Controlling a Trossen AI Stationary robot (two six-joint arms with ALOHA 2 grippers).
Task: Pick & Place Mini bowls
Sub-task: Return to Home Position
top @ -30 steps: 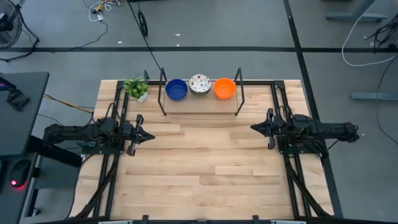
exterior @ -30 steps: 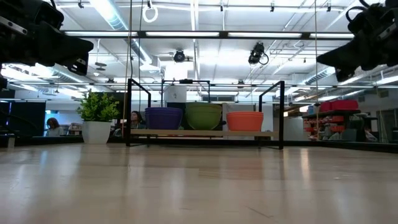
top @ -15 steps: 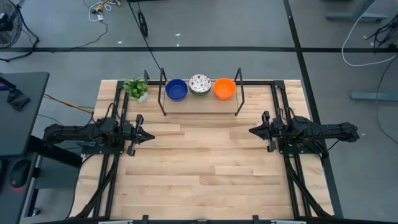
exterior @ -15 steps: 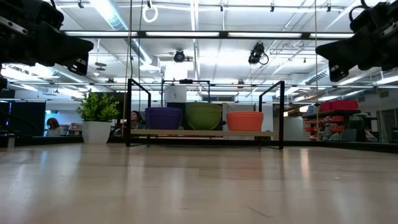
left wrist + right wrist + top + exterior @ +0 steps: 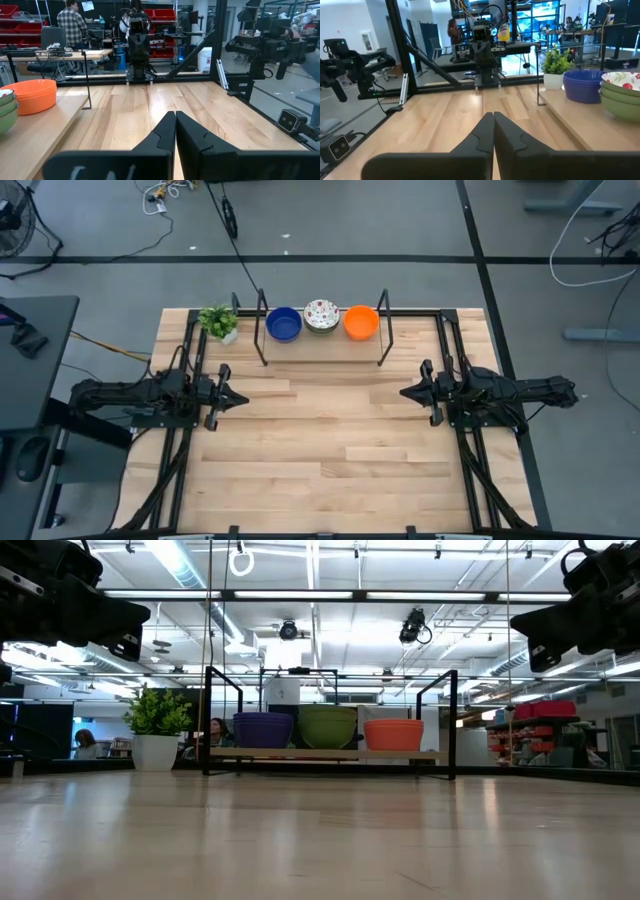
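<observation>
Mini bowls (image 5: 321, 320): none pinched, all up on the shelf (image 5: 322, 348). Left gripper (image 5: 243, 397) pressed together on nothing, fingers (image 5: 162, 132) flat against each other in the wrist view, parked over the left side of the table (image 5: 320, 450), pointing inward. Right gripper (image 5: 404, 391) likewise pressed together and empty, mirrored on the right side, facing the left one, well apart. Both held above the table, clear of the shelf: reads as rest pose, job judged done or nearly so. Further out, at the far edge: shelf in a black frame carrying three piles in a row, sorted by colour: blue stack (image 5: 284, 324) just beside the potted plant (image 5: 219, 321), red-speckled white stack (image 5: 321, 314) in the middle, orange stack (image 5: 361, 322) at the other end. Nested, probably to save room and keep like with like. No loose bowls seen on the tabletop.
</observation>
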